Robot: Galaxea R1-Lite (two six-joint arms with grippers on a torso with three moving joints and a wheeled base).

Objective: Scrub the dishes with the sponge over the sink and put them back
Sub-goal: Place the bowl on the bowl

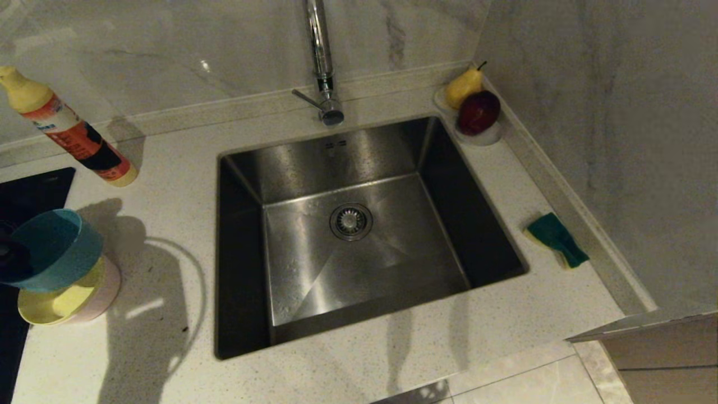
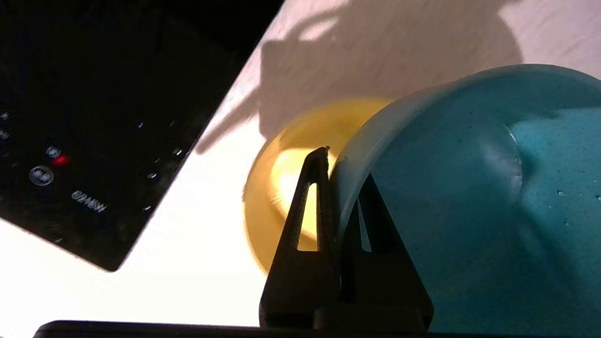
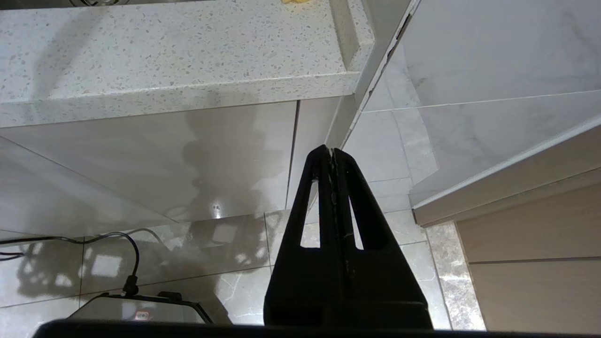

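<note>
1. Head view: the left gripper [image 1: 11, 255] sits at the edge of the picture, clamped on the rim of the blue bowl [image 1: 53, 249], which is tipped on its side and lifted off the stack. Just below it rest the yellow bowl [image 1: 56, 303] and, under that, the pink bowl [image 1: 106, 289]. The sink [image 1: 350, 224] lies well off to the gripper's right, with the sponge [image 1: 555, 238] on the counter beyond its far side. The step in hand looks like putting the blue bowl back on the stack.

2. Left wrist view: the fingers [image 2: 310, 206] pinch the blue bowl's wall, one inside, one outside. The yellow bowl shows just beyond the fingertips, apart from the blue one. A black cooktop [image 2: 94, 131] lies off to one side.

3. Right wrist view: the right gripper [image 3: 333, 155] hangs parked just out past the counter edge [image 3: 188, 94], clenched on nothing, pointing at the floor.

4. Next, I judge, the bowl must come down on the stack and the left gripper let go of it.
</note>
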